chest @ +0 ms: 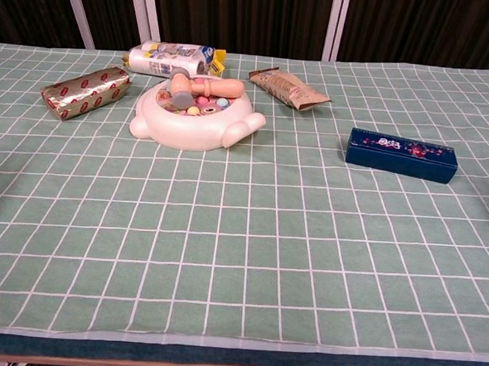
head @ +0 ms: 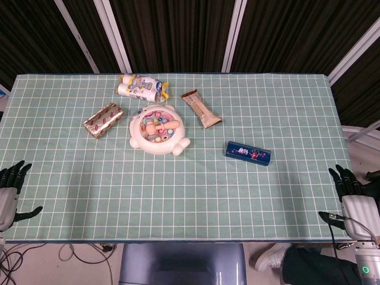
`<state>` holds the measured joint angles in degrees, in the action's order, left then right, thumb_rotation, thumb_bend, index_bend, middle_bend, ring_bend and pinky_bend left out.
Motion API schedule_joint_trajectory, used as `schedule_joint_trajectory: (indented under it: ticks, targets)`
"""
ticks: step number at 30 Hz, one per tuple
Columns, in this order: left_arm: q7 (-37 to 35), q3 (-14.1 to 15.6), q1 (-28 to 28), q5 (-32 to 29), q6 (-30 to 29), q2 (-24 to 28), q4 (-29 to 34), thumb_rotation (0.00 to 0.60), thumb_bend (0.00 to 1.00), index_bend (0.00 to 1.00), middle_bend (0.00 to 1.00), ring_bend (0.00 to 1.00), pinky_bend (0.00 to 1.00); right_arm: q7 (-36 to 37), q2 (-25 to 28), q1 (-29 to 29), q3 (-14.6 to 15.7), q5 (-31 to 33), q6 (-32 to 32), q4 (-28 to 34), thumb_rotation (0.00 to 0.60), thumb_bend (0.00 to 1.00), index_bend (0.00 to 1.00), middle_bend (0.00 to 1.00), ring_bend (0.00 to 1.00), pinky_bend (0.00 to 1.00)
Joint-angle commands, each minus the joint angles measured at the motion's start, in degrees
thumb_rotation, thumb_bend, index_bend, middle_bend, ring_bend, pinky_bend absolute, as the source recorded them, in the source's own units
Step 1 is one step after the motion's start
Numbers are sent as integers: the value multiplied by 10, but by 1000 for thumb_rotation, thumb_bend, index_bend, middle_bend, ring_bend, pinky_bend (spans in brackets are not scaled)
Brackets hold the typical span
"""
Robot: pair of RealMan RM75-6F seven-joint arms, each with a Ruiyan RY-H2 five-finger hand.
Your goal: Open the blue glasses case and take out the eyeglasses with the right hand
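We are sitting at the very start of the task: the blue glasses case [head: 248, 153] is lying shut on the green checked cloth of the table [head: 285, 107], toward the right half, roughly midway between the far and near edges, with its long side running left to right. No glasses are showing; we are judging they are inside, since the lid is down.

Both hands are waiting. Our right hand [head: 352, 199] is hanging just past the near right corner, fingers spread and pointing up, holding nothing and touching nothing. Our left hand [head: 8, 196] is hovering over the near left corner in the same way, fingers apart and empty. Neither hand is showing in the chest view.

Next move, as we are reading it: the right hand is needing to travel in over the right edge toward the case, well apart from it now. Opening the lid will likely call for steadying the case body, so the left hand may have to come across too.

Other things are crowding the far left: a white toy tray [head: 158, 130], a foil-wrapped bar [head: 104, 119], a printed packet [head: 140, 87] and a brown snack bar [head: 201, 108]. All are lying apart from the case, so the approach is looking open.
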<state>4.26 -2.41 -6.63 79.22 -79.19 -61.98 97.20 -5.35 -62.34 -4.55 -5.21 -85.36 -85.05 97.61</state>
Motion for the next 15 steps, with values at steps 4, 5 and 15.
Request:
schedule_joint_trajectory:
  ticks: [4,5,15]
  targets:
    - [-4,-2,-4,-5,9,-1,1,600,63,0,0,0,0,-59,-4,-75,-59,87,91,92,600,177,0,0,0,201]
    - [-5,-2,-5,-6,11,-1,1,600,63,0,0,0,0,-75,-9,-89,-68,103,105,97,600,180,0,0,0,201]
    - [-20,-3,-6,-12,19,5,5,600,63,0,0,0,0,-252,-118,-247,-147,301,197,70,600,284,0,115,0,201]
